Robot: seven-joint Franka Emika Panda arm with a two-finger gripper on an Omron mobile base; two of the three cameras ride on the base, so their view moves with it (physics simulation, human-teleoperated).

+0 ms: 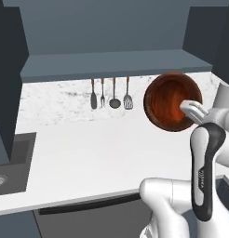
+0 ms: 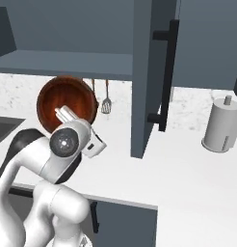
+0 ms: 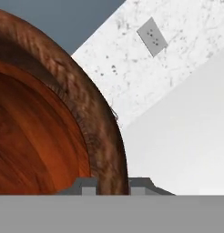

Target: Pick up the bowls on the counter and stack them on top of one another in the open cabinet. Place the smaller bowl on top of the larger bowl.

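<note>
A round glossy brown bowl [image 1: 168, 102] with a dark rim and a reddish inside hangs in the air, tipped on edge so its mouth faces the base cameras. With the mouth turned this way I cannot judge its depth, so I cannot tell which bowl it is. My gripper [image 1: 189, 106] is shut on its rim at the right side. In the right base view, the bowl [image 2: 67, 101] and gripper [image 2: 63, 114] sit just under the open cabinet's shelf [image 2: 67, 63]. The hand view has the rim [image 3: 102, 136] between the fingertips [image 3: 89, 185]. The shelf floor [image 1: 111, 62] is bare. The other bowl is out of view.
Several utensils [image 1: 111, 95] hang on the marble backsplash left of the bowl. The sink [image 1: 11, 160] is sunk into the white counter [image 1: 88, 148] at far left. An open cabinet door [image 2: 151, 77] juts out to the right of the arm, and a paper towel roll [image 2: 220, 126] stands beyond it.
</note>
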